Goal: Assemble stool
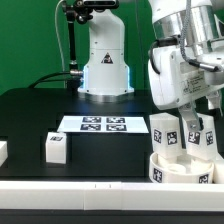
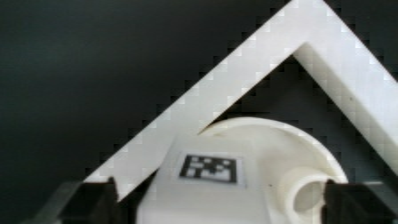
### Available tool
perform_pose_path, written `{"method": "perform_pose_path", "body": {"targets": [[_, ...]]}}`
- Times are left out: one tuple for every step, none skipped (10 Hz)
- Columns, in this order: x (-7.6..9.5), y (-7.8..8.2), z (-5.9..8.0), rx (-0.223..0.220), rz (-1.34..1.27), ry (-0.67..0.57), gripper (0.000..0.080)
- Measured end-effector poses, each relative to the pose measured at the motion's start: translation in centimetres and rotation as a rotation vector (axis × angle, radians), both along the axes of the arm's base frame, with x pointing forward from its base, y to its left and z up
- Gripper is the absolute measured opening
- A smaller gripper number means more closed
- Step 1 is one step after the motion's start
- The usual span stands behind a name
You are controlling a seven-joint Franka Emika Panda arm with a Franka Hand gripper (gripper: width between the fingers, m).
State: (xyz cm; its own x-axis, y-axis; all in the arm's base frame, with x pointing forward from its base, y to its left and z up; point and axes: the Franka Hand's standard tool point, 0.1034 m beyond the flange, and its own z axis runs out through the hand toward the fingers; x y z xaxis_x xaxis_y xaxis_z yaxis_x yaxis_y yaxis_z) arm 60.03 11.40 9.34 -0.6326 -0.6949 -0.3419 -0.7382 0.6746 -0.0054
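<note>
The white round seat (image 1: 185,168) lies at the exterior view's lower right, with tags on its side. Two white tagged legs (image 1: 163,128) (image 1: 197,137) stand upright on it. A third leg (image 1: 55,147) lies loose on the black table to the left. My gripper (image 1: 192,114) has its open fingers around the top of the right-hand standing leg. In the wrist view the leg between my fingers shows a tag, and the seat (image 2: 267,150) shows a round hole, and sits in the corner of the rails. My gripper (image 2: 231,205) has its jaws wide apart with white plastic between them. I cannot tell whether they touch it.
White border rails (image 2: 338,60) meet in a corner behind the seat; one rail (image 1: 80,190) runs along the front. The marker board (image 1: 103,124) lies mid-table. The robot base (image 1: 105,60) stands at the back. A white block (image 1: 2,150) sits at the left edge.
</note>
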Motion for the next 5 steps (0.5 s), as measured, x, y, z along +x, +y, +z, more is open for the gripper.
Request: {"method": "perform_pose_path", "body": {"targets": [[0.1, 0.1, 0.3, 0.000, 0.006, -0.007, 0.0621], [0.4, 0.1, 1.2, -0.002, 0.034, -0.026, 0.0641], [0.7, 0.2, 2.3, -0.006, 0.071, -0.051, 0.0647], [0.9, 0.3, 2.7, -0.003, 0.074, -0.057, 0.0647], [0.8, 0.2, 2.4, -0.007, 0.082, -0.054, 0.0649]]}}
